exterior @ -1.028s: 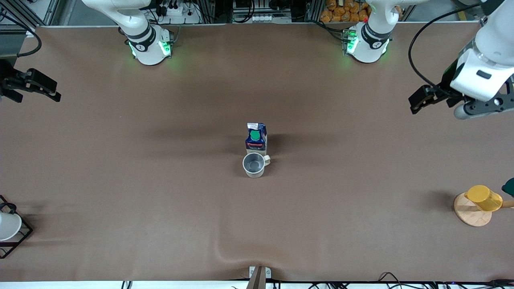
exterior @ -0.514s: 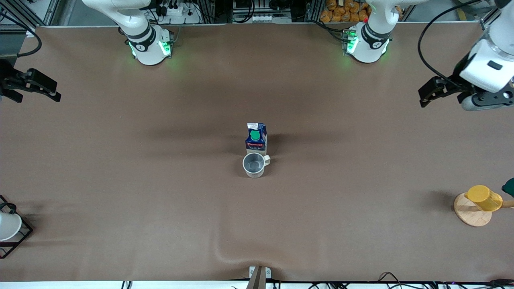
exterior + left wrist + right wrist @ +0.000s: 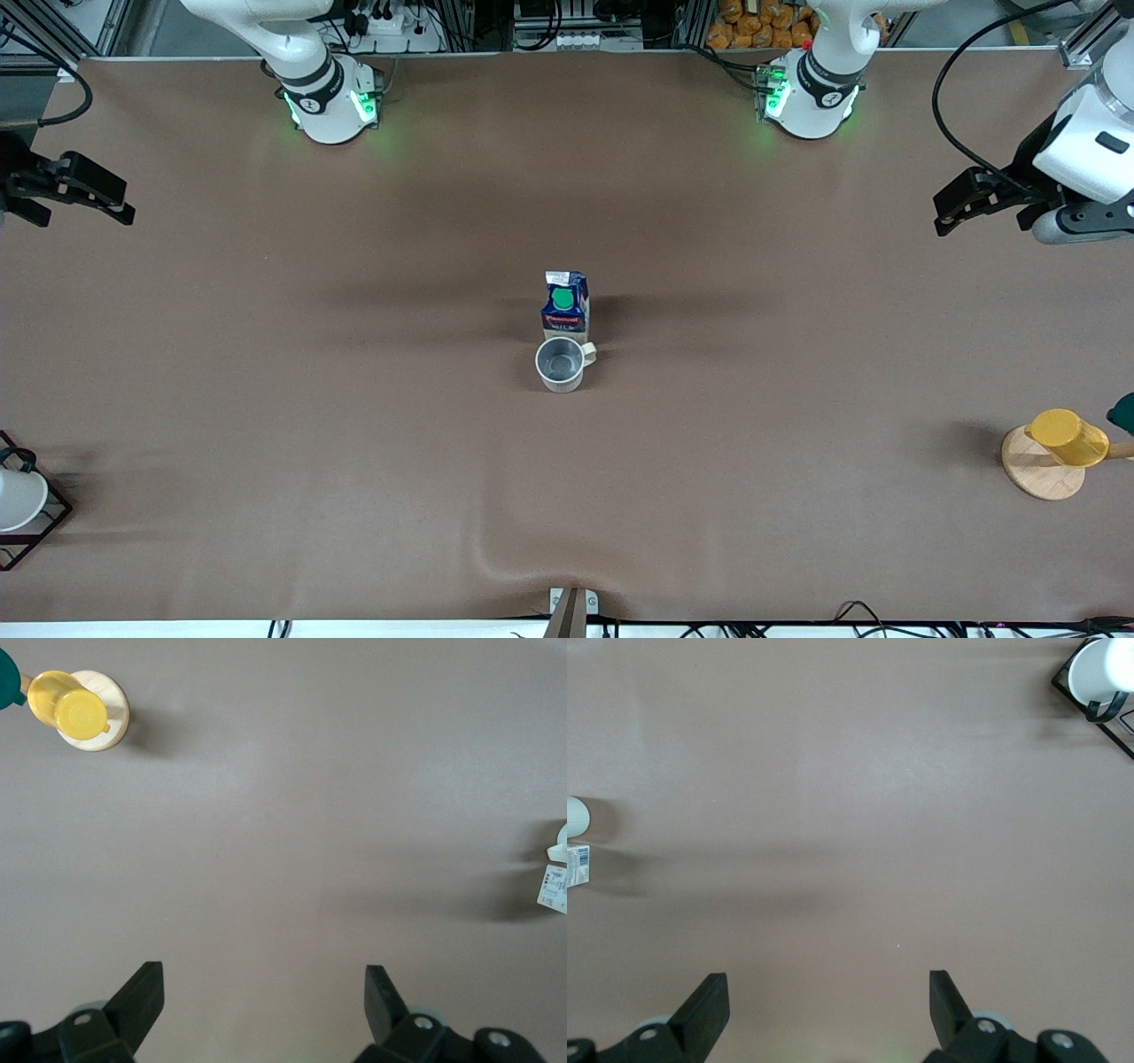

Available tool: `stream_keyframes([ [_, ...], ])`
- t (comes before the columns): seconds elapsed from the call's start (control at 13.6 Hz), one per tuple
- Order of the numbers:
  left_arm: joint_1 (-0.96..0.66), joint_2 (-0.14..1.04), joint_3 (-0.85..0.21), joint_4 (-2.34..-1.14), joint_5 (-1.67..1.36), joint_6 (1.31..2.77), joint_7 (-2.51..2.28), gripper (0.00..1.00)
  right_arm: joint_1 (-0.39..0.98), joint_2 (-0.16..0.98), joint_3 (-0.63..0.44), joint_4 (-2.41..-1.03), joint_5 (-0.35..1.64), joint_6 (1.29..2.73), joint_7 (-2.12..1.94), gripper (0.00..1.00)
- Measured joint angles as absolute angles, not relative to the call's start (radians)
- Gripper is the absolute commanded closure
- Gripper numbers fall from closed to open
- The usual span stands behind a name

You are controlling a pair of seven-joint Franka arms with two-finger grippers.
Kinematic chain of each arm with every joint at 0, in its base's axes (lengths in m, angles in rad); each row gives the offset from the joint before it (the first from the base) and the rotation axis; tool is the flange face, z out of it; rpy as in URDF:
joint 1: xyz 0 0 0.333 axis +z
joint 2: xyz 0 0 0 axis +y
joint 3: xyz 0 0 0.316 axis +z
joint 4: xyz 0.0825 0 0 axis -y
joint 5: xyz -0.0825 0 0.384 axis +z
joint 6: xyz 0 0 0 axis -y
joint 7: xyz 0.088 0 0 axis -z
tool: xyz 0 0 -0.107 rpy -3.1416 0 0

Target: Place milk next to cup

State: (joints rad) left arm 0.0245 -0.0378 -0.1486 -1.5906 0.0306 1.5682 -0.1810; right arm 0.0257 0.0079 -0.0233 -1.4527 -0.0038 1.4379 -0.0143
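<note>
milk (image 3: pixel 565 302) upright, touching cup (image 3: pixel 561 363); placement judged done; left gripper (image 3: pixel 961 202) and right gripper (image 3: pixel 71 188) empty, fingers apart, over table ends.

milk (image 3: pixel 565 306) is set mid-table, touching the cup (image 3: pixel 560 364) at its 12 o'clock, farther from the front camera. cup on disc (image 3: pixel 1067 438) is placed at the left arm's end; racked cup (image 3: pixel 18 498) at the right arm's.

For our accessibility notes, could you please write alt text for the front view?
A small dark blue milk carton stands upright mid-table, a pale grey mug directly beside it, nearer the camera. The open left end effector and open right end effector hang empty over opposite table ends.
</note>
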Motion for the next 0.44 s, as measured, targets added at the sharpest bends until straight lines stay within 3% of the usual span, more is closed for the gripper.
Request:
stream_keyframes([
  [0.44, 0.02, -0.033, -0.153, -1.572, 0.022, 1.54, -0.181, 0.0, 0.026, 0.008, -0.023, -1.453, -0.004, 1.438, -0.015, 0.0],
])
